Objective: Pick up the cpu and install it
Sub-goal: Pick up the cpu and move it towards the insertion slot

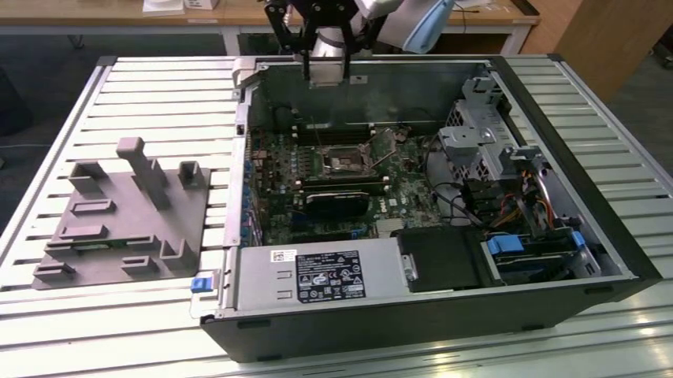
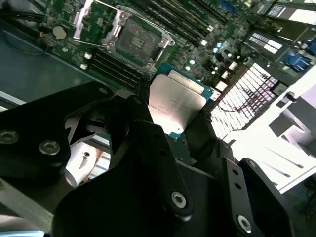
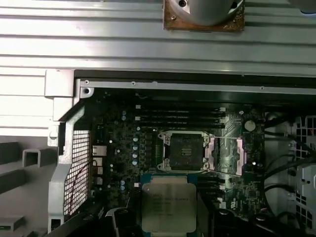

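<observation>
the gripper (image 2: 174,123) is clamped on the cpu (image 2: 176,101), whose silver top is plain in both wrist views. the cpu is held in the air, apart from the bare open socket (image 3: 185,150). the exterior view adds the grey fixture block (image 1: 116,213), which stands on the exterior view's left of the open case (image 1: 421,331).
</observation>
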{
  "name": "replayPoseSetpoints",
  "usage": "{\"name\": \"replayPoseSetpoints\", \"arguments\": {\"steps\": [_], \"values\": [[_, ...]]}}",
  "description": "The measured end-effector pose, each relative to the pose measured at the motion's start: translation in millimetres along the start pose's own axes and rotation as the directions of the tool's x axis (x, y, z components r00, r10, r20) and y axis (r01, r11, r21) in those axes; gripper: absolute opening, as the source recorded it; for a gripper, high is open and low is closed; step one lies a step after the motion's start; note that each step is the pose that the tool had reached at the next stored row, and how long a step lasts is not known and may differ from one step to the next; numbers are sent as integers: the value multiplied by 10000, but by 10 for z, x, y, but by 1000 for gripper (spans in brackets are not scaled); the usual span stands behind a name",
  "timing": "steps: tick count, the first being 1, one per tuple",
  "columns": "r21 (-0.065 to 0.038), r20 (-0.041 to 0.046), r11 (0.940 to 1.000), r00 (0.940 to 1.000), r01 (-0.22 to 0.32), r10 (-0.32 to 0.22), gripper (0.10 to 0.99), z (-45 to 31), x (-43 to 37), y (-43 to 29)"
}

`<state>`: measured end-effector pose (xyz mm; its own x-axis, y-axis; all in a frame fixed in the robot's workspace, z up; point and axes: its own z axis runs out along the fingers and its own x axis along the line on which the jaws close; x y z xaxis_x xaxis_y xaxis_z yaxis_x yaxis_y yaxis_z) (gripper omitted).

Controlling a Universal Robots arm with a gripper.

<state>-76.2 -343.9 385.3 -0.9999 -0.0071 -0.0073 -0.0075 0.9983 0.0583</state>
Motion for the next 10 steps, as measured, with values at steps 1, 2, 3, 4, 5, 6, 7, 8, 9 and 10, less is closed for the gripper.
{"name": "replayPoseSetpoints", "arguments": {"steps": [1, 2, 3, 4, 5, 6, 7, 8, 9, 10], "values": [[0, 2, 10000, 10000, 1, -1, 537, 4, -36, 10], [-1, 6, 10000, 10000, 1, -1, 537, 8, -69, 19], [-1, 9, 10000, 10000, 1, -1, 537, 11, -101, 28], [-1, 11, 10000, 10000, 1, -1, 537, 15, -133, 38], [-1, 13, 10000, 10000, 2, -2, 537, 19, -167, 50], [-1, 14, 10000, 10000, 2, -2, 537, 23, -201, 61], [0, 16, 10000, 10000, 1, -1, 537, 27, -234, 70], [0, 18, 10000, 10000, 1, -1, 537, 31, -264, 80], [0, 20, 10000, 10000, 2, -2, 537, 35, -293, 91], [0, 24, 10000, 10000, 2, -2, 537, 39, -315, 100]]}}
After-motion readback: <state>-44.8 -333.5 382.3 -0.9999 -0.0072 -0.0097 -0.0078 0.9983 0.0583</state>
